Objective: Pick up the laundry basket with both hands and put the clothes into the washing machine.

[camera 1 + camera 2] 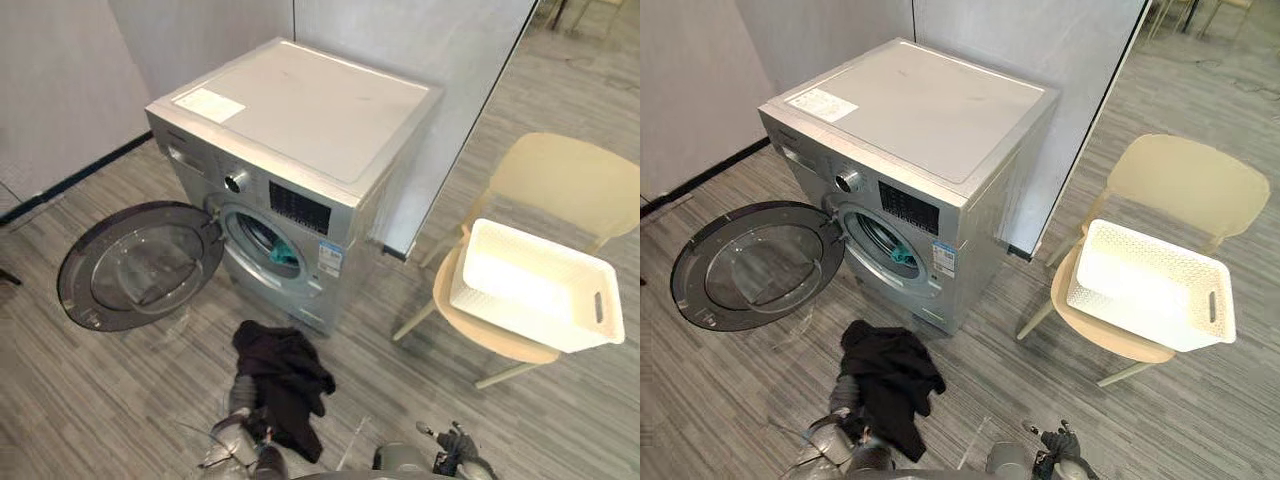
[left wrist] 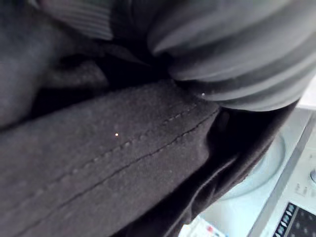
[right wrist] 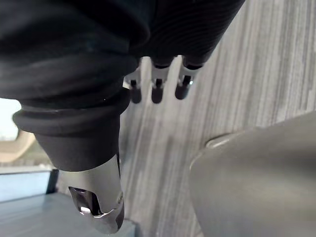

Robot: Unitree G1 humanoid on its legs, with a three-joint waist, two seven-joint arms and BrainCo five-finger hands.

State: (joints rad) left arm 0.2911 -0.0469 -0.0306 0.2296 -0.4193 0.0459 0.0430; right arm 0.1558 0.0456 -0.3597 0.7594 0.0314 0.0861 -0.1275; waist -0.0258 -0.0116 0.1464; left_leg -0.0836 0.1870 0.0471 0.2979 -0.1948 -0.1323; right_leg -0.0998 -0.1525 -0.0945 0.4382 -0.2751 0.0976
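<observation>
In the left eye view, the washing machine [image 1: 300,130] stands with its door [image 1: 140,265] swung wide to your left, and a teal cloth [image 1: 283,253] lies just inside the opening. The black garment [image 1: 285,385] hangs from your left hand [image 1: 240,402] above the floor [image 1: 120,400], just in front of the machine's lower front edge. The cloth covers that hand, so you cannot tell how it grips. The laundry basket [image 1: 520,322] sits on the seat of the chair [image 1: 570,180], well apart to the right, and looks empty.

In the right eye view, the drum mouth [image 1: 880,240] lies above and left of the garment. Carry the garment straight at it, high enough for the hanging tail to clear the lower lip. Push it well in before you let go, or a trailing end may catch in the door. Your right hand [image 1: 1058,448] hangs low near the floor, away from the work.

In the left wrist view, dark cloth with a stitched seam lies across the hand and the machine's front shows just beyond it, so the reach looks short.

In the right wrist view, the fingers [image 3: 155,89] are straight and loosely side by side, the thumb [image 3: 96,207] apart, with nothing in them. Use this free hand to gather the tail.
</observation>
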